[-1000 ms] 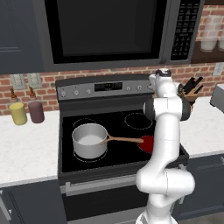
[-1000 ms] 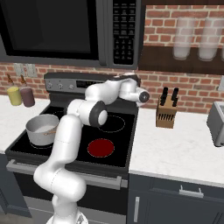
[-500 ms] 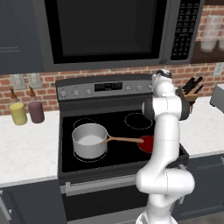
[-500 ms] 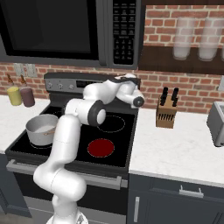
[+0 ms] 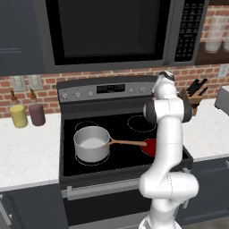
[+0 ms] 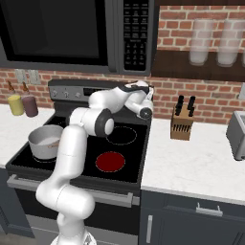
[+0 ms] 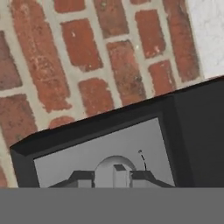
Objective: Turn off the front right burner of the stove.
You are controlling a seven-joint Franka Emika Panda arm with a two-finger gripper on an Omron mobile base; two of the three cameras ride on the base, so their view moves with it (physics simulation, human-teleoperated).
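Your steel saucepan point(image 5: 91, 143) with the wooden handle sits unmoved at the front left of the black glass-top stove point(image 6: 122, 145). The front right burner point(image 6: 110, 161) glows red as before. The tool point(image 7: 113, 174) has edged nearer a round grey knob point(image 7: 114, 167) on the back panel; you cannot tell its opening.

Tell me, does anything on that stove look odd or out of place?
One thing stands out: the front right burner glows solid red with nothing on it, while the saucepan sits on the front left zone, its wooden handle pointing toward the red burner. Nothing looks spilled or damaged.
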